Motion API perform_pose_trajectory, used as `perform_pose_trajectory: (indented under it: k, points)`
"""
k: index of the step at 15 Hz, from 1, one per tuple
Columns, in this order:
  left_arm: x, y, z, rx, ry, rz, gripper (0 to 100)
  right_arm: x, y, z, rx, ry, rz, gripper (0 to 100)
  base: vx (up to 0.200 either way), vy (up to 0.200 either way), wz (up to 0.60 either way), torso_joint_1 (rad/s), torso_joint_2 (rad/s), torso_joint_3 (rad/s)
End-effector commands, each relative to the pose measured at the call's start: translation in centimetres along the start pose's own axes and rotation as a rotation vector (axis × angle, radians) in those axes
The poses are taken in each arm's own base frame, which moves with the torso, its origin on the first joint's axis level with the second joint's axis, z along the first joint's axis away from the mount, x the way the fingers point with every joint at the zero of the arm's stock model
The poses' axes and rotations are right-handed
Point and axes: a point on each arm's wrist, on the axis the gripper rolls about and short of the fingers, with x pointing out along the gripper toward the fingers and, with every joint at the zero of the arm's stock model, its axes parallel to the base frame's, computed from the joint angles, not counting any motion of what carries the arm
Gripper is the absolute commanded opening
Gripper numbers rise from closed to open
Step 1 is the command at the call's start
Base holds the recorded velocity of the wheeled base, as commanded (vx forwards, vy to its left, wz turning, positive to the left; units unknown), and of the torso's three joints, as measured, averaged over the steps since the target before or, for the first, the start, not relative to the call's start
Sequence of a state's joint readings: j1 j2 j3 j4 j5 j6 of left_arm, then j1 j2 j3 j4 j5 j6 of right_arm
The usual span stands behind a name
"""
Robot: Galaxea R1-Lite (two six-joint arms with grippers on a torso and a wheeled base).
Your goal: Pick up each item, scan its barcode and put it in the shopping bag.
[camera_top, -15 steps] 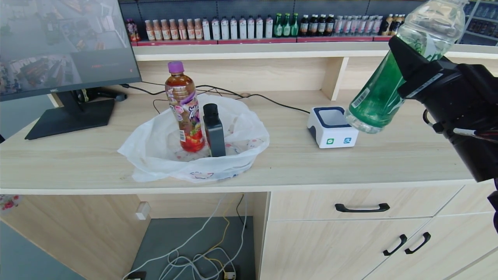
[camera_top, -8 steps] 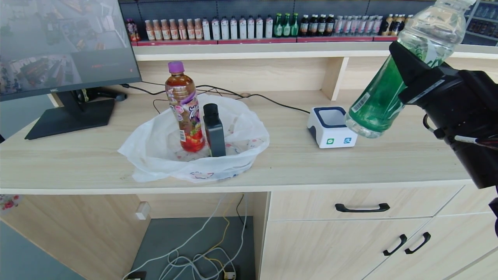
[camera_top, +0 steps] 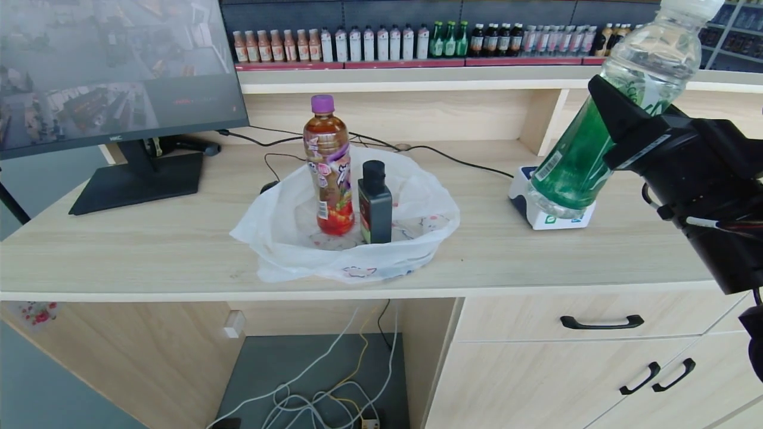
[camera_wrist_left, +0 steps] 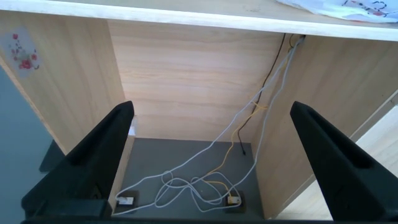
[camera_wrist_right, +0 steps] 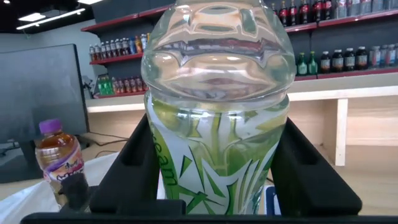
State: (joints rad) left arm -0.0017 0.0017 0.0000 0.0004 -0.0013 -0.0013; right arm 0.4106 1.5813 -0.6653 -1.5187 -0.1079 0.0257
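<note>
The right gripper (camera_wrist_right: 216, 177) is clamped around a clear plastic bottle with a green label (camera_top: 587, 149). The bottle hangs above the pale wooden counter (camera_top: 149, 238), its long axis tilted, cap up and base down over the white-and-blue box scanner (camera_top: 560, 220). Well to its left, a white plastic shopping bag (camera_top: 286, 220) holds an upright purple-capped tea bottle (camera_top: 326, 167) and a small dark bottle (camera_top: 375, 205). The left gripper (camera_wrist_left: 211, 112) hangs spread open above and in front of the counter edge. Behind are a dark monitor (camera_top: 107, 65) and a shelf of drinks (camera_top: 417, 42).
</note>
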Motion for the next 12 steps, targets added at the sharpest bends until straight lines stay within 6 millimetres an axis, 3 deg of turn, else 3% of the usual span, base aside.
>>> perform_pose_trajectory:
  k: [1,9,12]
  points:
    - [0.0,0.0,0.0,0.0,-0.001,0.0,100,0.05,-0.03,-0.36,-0.001,0.011,-0.001,0,0.0,0.2,0.0,0.002,-0.01,-0.007]
    - [0.0,0.0,0.0,0.0,-0.001,0.0,100,0.02,-0.19,-0.4,-0.005,0.012,-0.006,0,0.0,0.2,0.0,0.002,0.0,0.001]
    - [0.0,0.0,0.0,0.001,-0.001,0.0,100,0.07,-0.19,-0.34,-0.006,0.008,-0.006,0,0.0,0.0,0.0,0.0,0.0,0.0]
